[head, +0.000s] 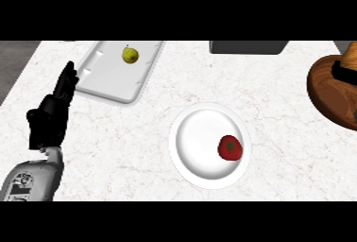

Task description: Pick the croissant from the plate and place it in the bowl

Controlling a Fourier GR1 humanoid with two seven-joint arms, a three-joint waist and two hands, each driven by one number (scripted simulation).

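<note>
A white bowl (200,142) lies in the middle of the counter with a red tomato (230,147) on its right half; I see no croissant on it. A brown wooden plate (329,92) is cut off by the right edge. A black shape over the plate's rim looks like part of my right hand (344,70); most of it is out of view. A tan patch right above it may be the croissant, but I cannot tell. My left hand (49,118) rests open at the left edge, fingers straight and pointing up, holding nothing.
A white tray (105,80) lies at the back left, just right of my left hand, with a yellow-green pear (130,55) on it. A dark grey box (249,46) sits at the back edge. The counter's left edge runs close behind my left forearm.
</note>
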